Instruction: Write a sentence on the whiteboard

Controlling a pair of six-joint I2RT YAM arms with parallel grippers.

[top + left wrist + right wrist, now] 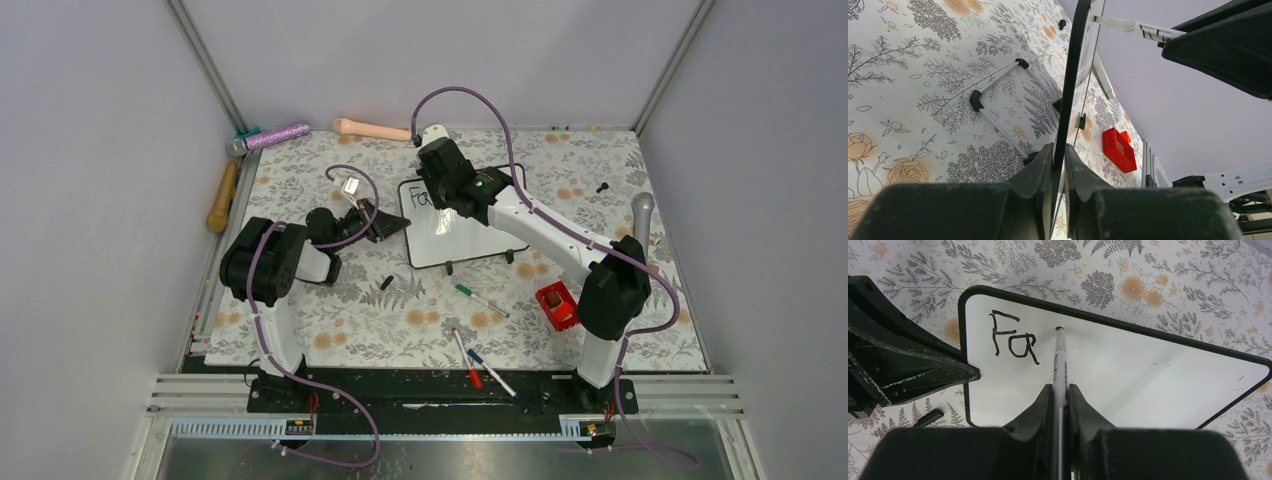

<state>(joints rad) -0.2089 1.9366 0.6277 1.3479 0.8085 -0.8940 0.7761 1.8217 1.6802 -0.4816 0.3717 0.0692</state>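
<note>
Two letters of the sentence (1013,342) (just "Fa") are on the whiteboard (1148,375), ahead and left of my right gripper (1060,390). It's clamped tight on a marker (1060,360), tip at the board straight ahead. My left gripper (1059,155) pinches the board's black frame edge-on between its fingers.

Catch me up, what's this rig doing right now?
The left claw is shut on the edge of the small glossy white rectangular whiteboard with a thin black frame, steadying it. The right claw grips a slim white marker pen, tip at the board just right of the black handwritten letters "Fa". Only those two letters are written.
</note>
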